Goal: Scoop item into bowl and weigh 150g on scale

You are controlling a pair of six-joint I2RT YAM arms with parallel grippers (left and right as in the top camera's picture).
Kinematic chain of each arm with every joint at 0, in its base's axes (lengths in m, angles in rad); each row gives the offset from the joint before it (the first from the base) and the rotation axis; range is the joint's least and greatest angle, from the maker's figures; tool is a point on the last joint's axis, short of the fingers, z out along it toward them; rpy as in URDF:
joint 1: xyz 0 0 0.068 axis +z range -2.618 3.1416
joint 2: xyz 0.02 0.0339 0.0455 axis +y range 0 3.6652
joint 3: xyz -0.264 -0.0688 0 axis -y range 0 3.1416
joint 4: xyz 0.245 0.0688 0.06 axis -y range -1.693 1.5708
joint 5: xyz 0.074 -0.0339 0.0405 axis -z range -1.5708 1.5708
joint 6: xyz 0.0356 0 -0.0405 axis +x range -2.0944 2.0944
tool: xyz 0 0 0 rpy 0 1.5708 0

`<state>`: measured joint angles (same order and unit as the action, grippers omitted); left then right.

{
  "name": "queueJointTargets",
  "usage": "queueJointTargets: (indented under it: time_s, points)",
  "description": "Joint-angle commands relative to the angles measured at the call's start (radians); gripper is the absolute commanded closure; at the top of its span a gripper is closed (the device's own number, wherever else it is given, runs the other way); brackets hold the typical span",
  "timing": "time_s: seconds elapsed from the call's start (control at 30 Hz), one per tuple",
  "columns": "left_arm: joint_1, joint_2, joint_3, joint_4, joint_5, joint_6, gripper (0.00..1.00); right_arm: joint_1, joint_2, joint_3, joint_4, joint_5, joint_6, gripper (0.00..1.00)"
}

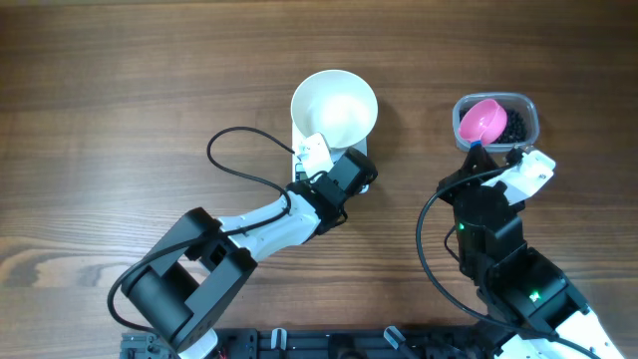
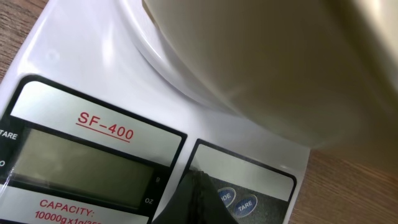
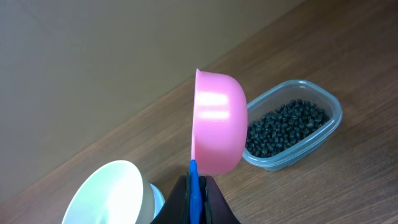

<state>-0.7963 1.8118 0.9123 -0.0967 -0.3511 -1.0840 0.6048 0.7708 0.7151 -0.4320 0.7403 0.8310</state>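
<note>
The white bowl (image 1: 334, 105) (image 2: 280, 62) (image 3: 106, 193) stands on the white scale (image 2: 56, 56), with nothing showing inside it. My left gripper (image 2: 198, 180) (image 1: 349, 172) is shut and holds nothing, its tips resting on the scale's front panel just left of the MODE button (image 2: 225, 196). The grey display (image 2: 81, 162) shows no digits. My right gripper (image 3: 196, 180) (image 1: 477, 152) is shut on the blue handle of the pink scoop (image 3: 217, 124) (image 1: 481, 122). The scoop hangs tilted over the tub's left part, its cup showing only pink. The black pellets (image 3: 283, 124) (image 1: 516, 125) lie in the tub.
The clear plastic tub (image 3: 323, 134) (image 1: 528, 105) sits at the right of the wooden table, an open strip of wood between it and the bowl. A black cable (image 1: 234, 160) loops left of the scale. The TARE button (image 2: 245, 204) is beside MODE.
</note>
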Motion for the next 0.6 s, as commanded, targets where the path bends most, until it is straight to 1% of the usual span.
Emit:
queueJointTargets:
  time_s: [0.0, 0.1, 0.23, 0.43, 0.5, 0.57]
  points:
    - [0.004, 0.053, -0.011, -0.018, 0.014, -0.025, 0.96, -0.003, -0.002, 0.012, 0.002, -0.007, -0.021, 0.95]
    - [0.004, 0.051, -0.011, 0.002, 0.052, -0.024, 0.96, -0.003, -0.002, 0.012, 0.003, -0.007, -0.020, 0.95]
    - [0.004, -0.002, -0.010, 0.001, 0.055, -0.008, 0.96, -0.003, -0.002, 0.012, 0.006, -0.007, -0.020, 0.96]
    - [0.004, -0.177, -0.010, -0.011, 0.055, 0.078, 0.96, -0.003, -0.002, 0.012, 0.006, -0.007, -0.019, 0.95]
    - [0.004, -0.237, -0.010, -0.039, 0.046, 0.112, 0.96, -0.003, -0.002, 0.012, 0.006, -0.007, -0.019, 0.96]
    - [0.004, -0.280, -0.010, -0.076, 0.025, 0.112, 0.96, -0.003, -0.002, 0.012, 0.006, -0.007, -0.019, 0.96]
